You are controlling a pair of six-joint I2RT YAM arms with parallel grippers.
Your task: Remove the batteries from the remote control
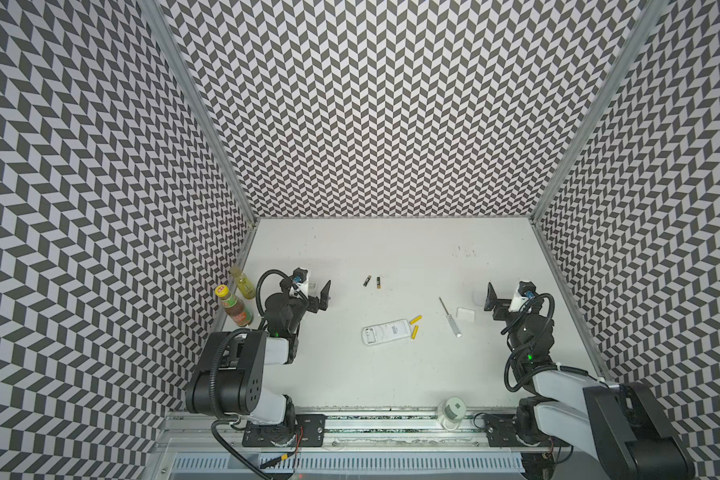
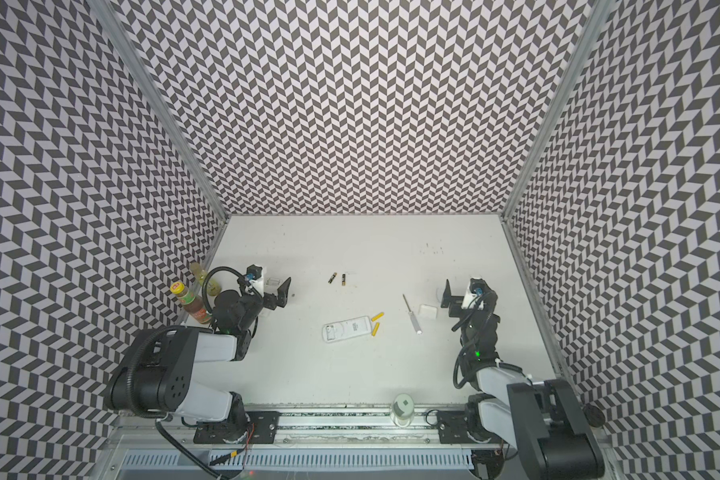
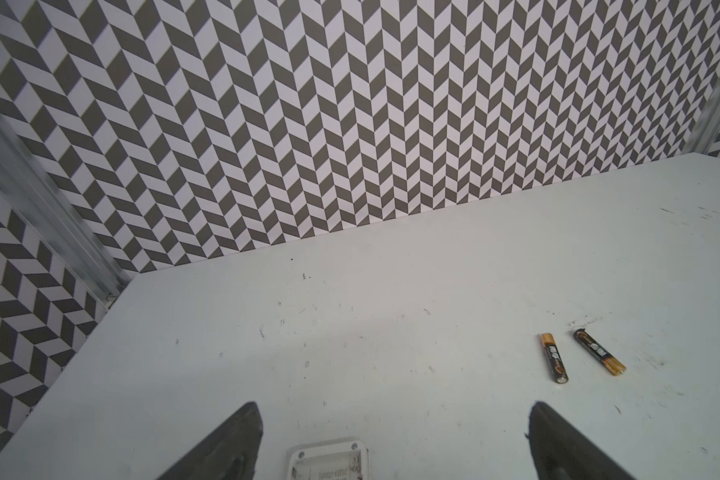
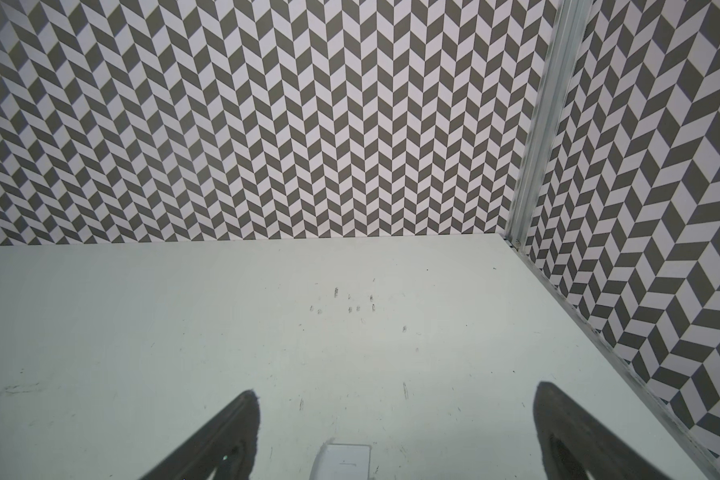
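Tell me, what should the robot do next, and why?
Probably nothing more than resting the arms: the remote lies with its bay open and seemingly empty, two yellow batteries beside it, two black batteries farther back, and the left gripper and right gripper open, holding nothing.

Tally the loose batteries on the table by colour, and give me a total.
Yellow batteries: 2
Black batteries: 2
Total: 4
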